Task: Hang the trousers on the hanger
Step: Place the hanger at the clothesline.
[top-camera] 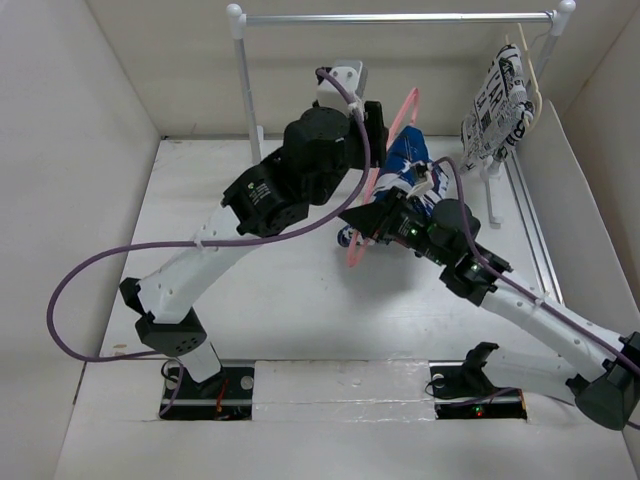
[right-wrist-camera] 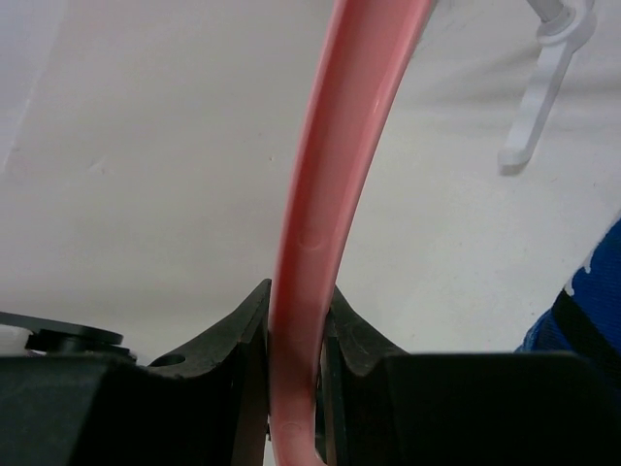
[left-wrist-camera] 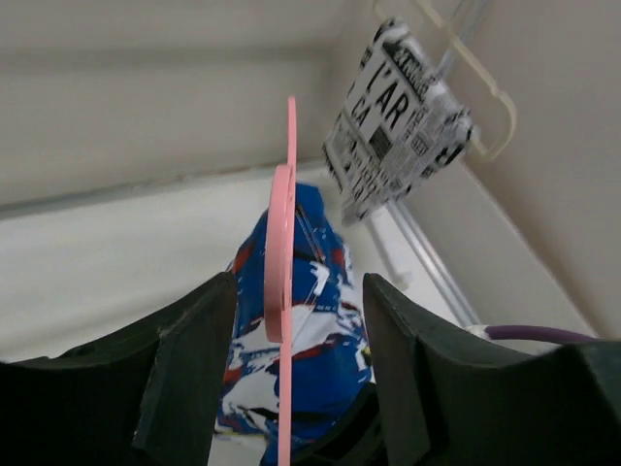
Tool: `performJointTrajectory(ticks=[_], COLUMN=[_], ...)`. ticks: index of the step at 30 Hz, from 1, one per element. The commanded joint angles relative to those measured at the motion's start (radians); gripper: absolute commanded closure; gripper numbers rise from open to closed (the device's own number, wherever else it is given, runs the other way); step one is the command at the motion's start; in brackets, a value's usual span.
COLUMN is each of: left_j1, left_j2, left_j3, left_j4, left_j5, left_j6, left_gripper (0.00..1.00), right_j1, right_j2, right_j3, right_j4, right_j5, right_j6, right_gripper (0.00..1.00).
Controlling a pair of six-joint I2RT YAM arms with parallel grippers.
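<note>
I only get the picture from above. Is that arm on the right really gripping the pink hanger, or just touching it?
Observer: Gripping. The right wrist view shows the right tool shut on the pink hanger, one finger pressed to each side of its bar.
Operator: And the other arm?
Observer: Its wrist view shows the left tool open. The hanger stands edge-on between the fingers, with a gap on both sides.
Operator: Where are the blue trousers from there?
Observer: Just beyond the hanger. The trousers show on both sides of its edge. Whether they lie over its bar, I cannot tell.
</note>
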Motion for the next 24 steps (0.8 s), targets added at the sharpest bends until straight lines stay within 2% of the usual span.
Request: performJointTrajectory(ticks=[1, 2, 4, 5, 8, 10, 11, 13, 16, 22, 24], left_j1=[0.007, 0.007, 0.007, 0.007, 0.007, 0.007, 0.007, 0.007, 0.021, 0.039, 0.039], left_j2=[-0.052, -0.056, -0.07, -0.076, -0.11, -0.142, -0.151, -0.196, -0.251, -0.496, -0.545], left_j3=[0.08, 0.094, 0.106, 0.108, 0.099, 0.083, 0.056, 0.013, -0.136, -0.629, -0.72], left_j4=[0.121, 0.128, 0.133, 0.148, 0.163, 0.173, 0.176, 0.18, 0.183, 0.173, 0.164], left_j5=[0.013, 0.021, 0.029, 0.032, 0.029, 0.02, 0.004, -0.016, -0.036, -0.063, -0.047], left_j6=[0.029, 0.034, 0.045, 0.054, 0.068, 0.072, 0.074, 0.074, 0.051, -0.085, -0.124], left_gripper=[0.48, 0.4, 0.32, 0.21, 0.08, 0.07, 0.01, 0.01, 0.01, 0.01, 0.01], right_j1=[-0.044, -0.075, -0.101, -0.133, -0.184, -0.244, -0.265, -0.32, -0.388, -0.454, -0.454], right_j2=[-0.002, 0.015, 0.03, 0.041, 0.088, 0.144, 0.167, 0.243, 0.367, 0.564, 0.595], right_j3=[0.133, 0.162, 0.188, 0.201, 0.248, 0.283, 0.299, 0.351, 0.491, 0.7, 0.725], right_j4=[0.097, 0.093, 0.086, 0.084, 0.098, 0.136, 0.15, 0.205, 0.196, 0.251, 0.262], right_j5=[-0.046, -0.06, -0.083, -0.096, -0.149, -0.213, -0.237, -0.29, -0.353, -0.439, -0.445], right_j6=[-0.057, -0.056, -0.059, -0.062, -0.063, -0.06, -0.051, -0.036, -0.06, -0.039, -0.027], right_gripper=[1.0, 1.0, 1.0, 1.0, 1.0, 1.0, 1.0, 1.0, 1.0, 1.0, 1.0])
